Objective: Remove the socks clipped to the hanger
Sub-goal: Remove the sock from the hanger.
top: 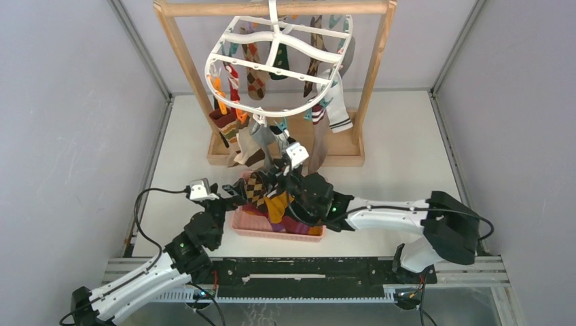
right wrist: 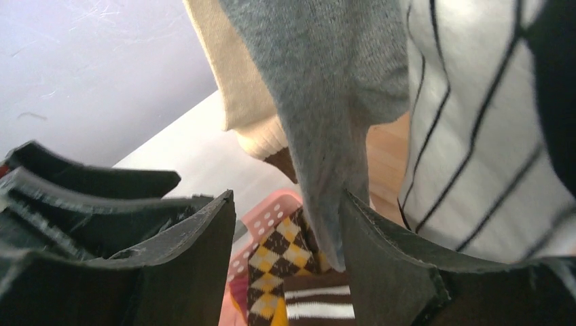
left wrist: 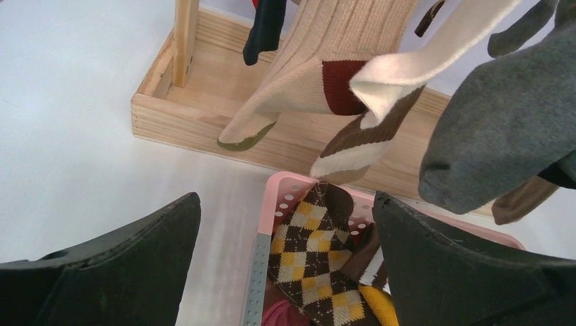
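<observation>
The white hanger [top: 278, 61] hangs from a wooden bar with several socks [top: 255, 81] clipped round its ring. My right gripper [top: 277, 168] reaches up under the front socks. In the right wrist view it [right wrist: 286, 200] is open, and the toe of a hanging grey sock [right wrist: 326, 102] dips between the fingers, lying against the right one. My left gripper [top: 234, 192] is low at the pink basket's left end. Seen from the left wrist, it [left wrist: 286, 204] is wide open above a brown and yellow argyle sock [left wrist: 319, 251] in the basket.
The pink basket [top: 272, 233] holds several loose socks in front of the wooden frame stand [top: 372, 81]. Its boxed base [left wrist: 197, 115] lies just beyond the basket. A beige sock with a red heel [left wrist: 319, 68] and a white striped sock [right wrist: 475, 122] hang close by.
</observation>
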